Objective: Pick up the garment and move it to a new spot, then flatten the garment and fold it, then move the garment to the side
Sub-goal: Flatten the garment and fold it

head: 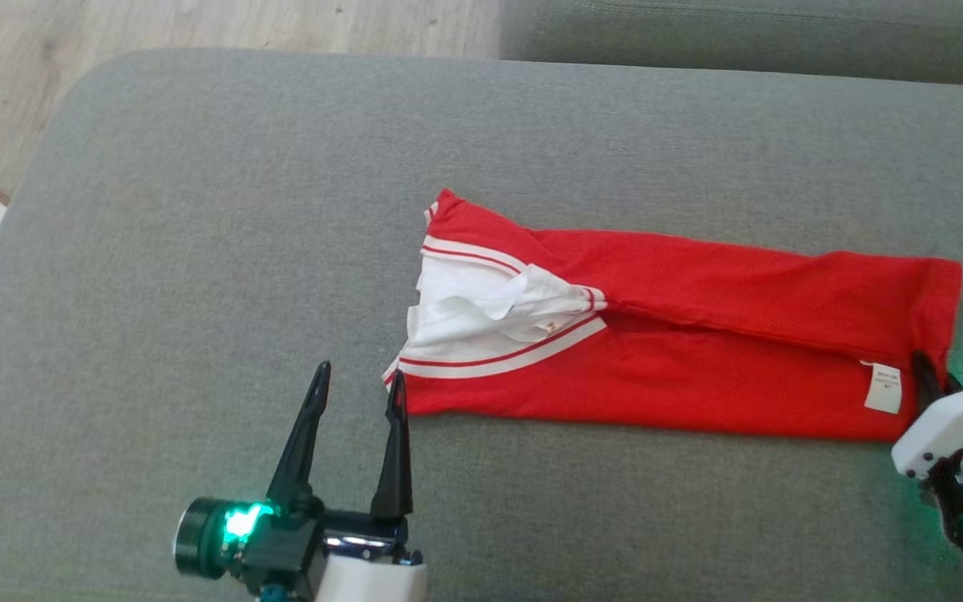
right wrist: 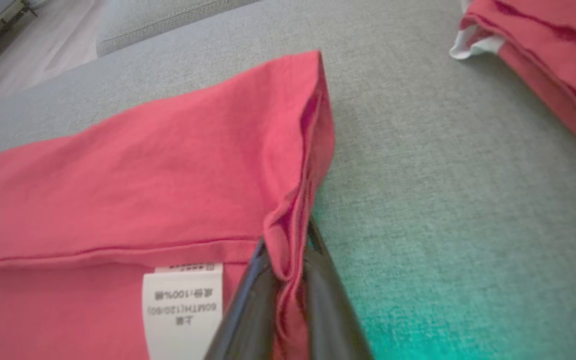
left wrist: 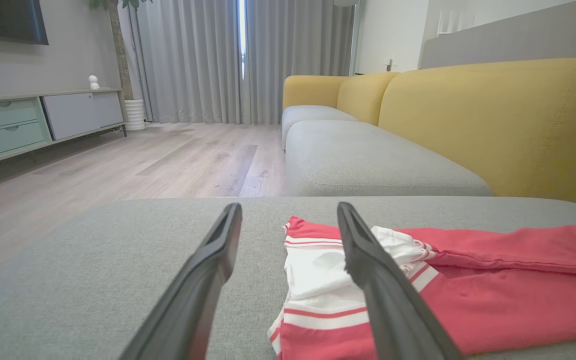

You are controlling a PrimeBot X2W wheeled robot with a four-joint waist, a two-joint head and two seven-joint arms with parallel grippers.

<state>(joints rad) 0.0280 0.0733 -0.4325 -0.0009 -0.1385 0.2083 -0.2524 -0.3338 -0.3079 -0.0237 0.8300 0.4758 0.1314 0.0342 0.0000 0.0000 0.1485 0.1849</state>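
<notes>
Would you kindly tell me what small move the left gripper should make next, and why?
I'd probably ease the open left gripper forward onto the near collar-end corner of the garment and close. The right gripper is shut on the hem at the other end; the left stands open beside that corner, gripping nothing.

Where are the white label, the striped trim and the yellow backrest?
white label (right wrist: 180,310), right wrist view, printed middle.
striped trim (head: 523,358), head view, lower band.
yellow backrest (left wrist: 493,125), left wrist view, front face.

Matt red cloth garment (head: 699,351), woven cushion (head: 197,251)
</notes>
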